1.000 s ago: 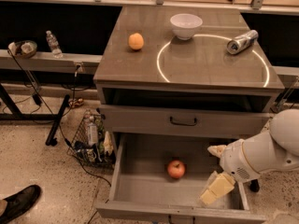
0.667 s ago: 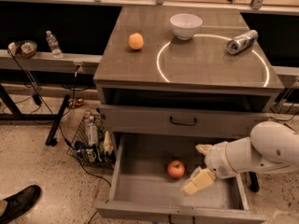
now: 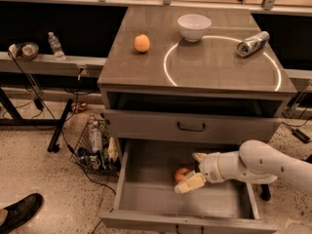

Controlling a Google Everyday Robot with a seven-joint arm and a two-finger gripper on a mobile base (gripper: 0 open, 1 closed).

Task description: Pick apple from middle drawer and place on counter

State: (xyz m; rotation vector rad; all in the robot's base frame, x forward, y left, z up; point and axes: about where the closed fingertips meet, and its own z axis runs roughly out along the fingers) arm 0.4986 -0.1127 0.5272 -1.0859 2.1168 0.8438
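Note:
The red apple [image 3: 181, 173] lies on the bare grey floor of the open middle drawer [image 3: 146, 196], near its middle. My gripper [image 3: 193, 171] reaches into the drawer from the right. It is open, with one pale finger [image 3: 190, 183] just in front of the apple and the other finger [image 3: 199, 156] behind it. The apple's right side is hidden by the gripper. The counter [image 3: 214, 69], a glossy grey-brown top with a thin white ring, is above the drawers.
On the counter are an orange fruit [image 3: 142, 43], a white bowl [image 3: 194, 27] and a can lying on its side [image 3: 252, 43]. A closed drawer front with a black handle [image 3: 191, 126] overhangs the open drawer. A wire basket [image 3: 92, 145] stands on the floor at the left, and a shoe [image 3: 19, 213] shows at bottom left.
My arm has moved left across the drawer, and the gripper now sits at the apple with a finger on each side. The apple has not moved.

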